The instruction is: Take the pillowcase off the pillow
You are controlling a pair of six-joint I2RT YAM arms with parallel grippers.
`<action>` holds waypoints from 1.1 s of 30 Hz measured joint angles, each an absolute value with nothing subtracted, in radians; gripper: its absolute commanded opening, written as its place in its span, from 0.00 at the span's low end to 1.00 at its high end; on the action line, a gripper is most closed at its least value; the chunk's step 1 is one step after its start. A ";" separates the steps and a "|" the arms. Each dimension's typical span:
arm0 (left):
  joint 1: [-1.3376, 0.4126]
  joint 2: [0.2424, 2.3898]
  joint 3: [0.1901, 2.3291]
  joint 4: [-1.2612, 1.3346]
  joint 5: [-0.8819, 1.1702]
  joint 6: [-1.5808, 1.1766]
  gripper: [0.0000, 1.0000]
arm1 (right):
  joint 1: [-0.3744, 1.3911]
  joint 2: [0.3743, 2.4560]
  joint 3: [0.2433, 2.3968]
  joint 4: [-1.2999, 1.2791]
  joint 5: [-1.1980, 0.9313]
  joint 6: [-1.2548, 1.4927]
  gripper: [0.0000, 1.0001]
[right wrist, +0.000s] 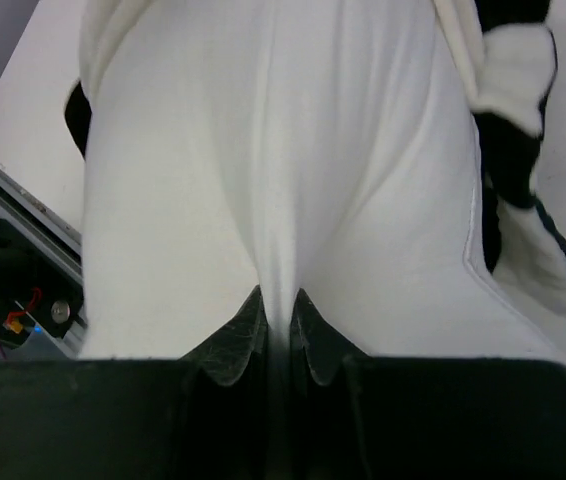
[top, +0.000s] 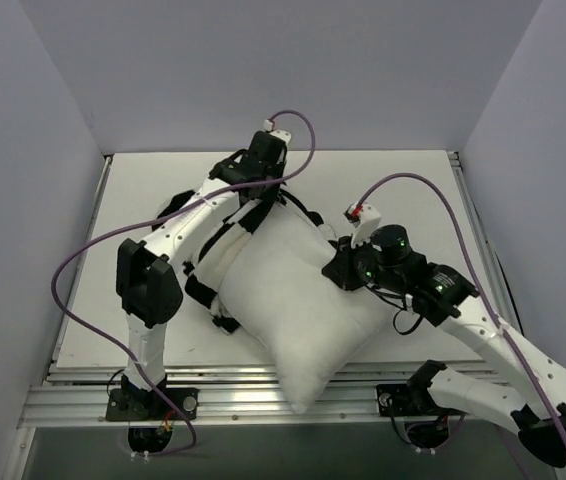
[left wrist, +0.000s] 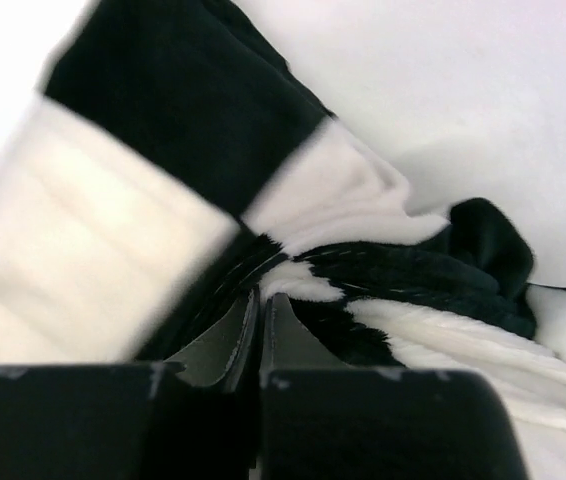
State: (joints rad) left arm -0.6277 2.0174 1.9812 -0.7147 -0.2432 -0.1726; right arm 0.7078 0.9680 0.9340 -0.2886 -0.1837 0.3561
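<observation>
The plump white pillow (top: 303, 300) lies diagonally in the middle of the table, one corner over the near rail. The black-and-white checkered pillowcase (top: 203, 288) is bunched along its left and far sides. At the far end my left gripper (top: 261, 196) is shut on a fold of pillowcase; the left wrist view shows the fingertips (left wrist: 263, 292) pinching the checkered pillowcase (left wrist: 163, 120). My right gripper (top: 339, 263) is at the pillow's right edge. It is shut on a ridge of the bare white pillow (right wrist: 263, 150), pinched at the gripper (right wrist: 278, 302). A flap of pillowcase (right wrist: 508, 150) shows beside it.
The white table (top: 413, 180) is walled in on three sides by grey panels. An aluminium rail (top: 243, 398) runs along the near edge by the arm bases. Purple cables (top: 73, 290) loop out from both arms.
</observation>
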 measured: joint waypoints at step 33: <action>-0.426 1.422 1.469 -0.553 -0.179 -0.431 0.97 | 0.681 1.083 1.106 -0.549 0.153 0.344 0.79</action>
